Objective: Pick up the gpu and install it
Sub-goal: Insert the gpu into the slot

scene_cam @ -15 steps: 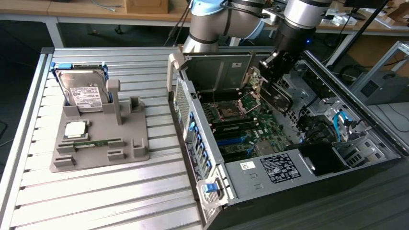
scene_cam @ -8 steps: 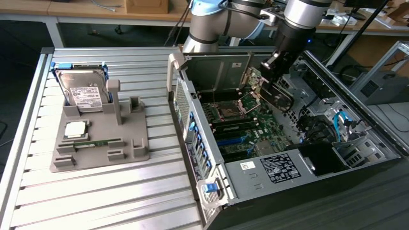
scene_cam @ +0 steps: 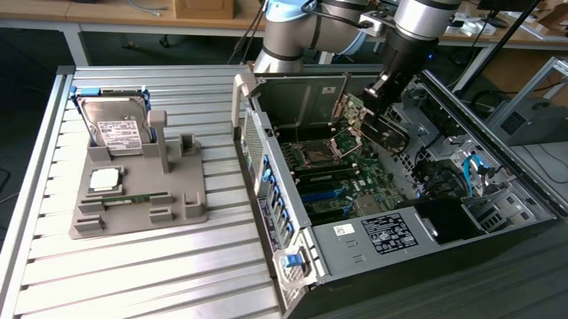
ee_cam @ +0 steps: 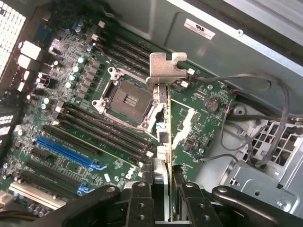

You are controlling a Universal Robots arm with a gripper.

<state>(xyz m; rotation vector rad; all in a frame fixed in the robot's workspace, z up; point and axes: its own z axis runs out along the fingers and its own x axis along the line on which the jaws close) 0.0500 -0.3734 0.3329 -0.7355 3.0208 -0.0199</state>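
- The gpu (ee_cam: 163, 90) is clamped edge-on between the two black fingers (ee_cam: 142, 201) of the gripper (ee_cam: 164, 182). Its long axis runs straight out from the claw, with the silvery bracket (ee_cam: 165, 66) at the far end.
- In the exterior view the card stands on edge and tilted, inside the open case (scene_cam: 253, 146) near its far end. It hangs above the motherboard (scene_cam: 342, 183), clear of it.
- From the wrist, the card's thin edge lies just beside the CPU socket (ee_cam: 125, 99), and the blue slots (ee_cam: 66, 150) are well apart from it.
- The case's top side is open. Its upright walls close in the far end and the exterior view's left, and loose cables (ee_cam: 265, 90) crowd the exterior view's right.
- The case rests on a slatted metal bench (scene_cam: 133, 266). Toward the bench's left edge in the exterior view is a grey fixture (scene_cam: 133, 216), with a hard drive (scene_cam: 116, 126) upright at its far corner.
- Wooden tables (scene_cam: 116, 10) stand beyond the bench's far edge.
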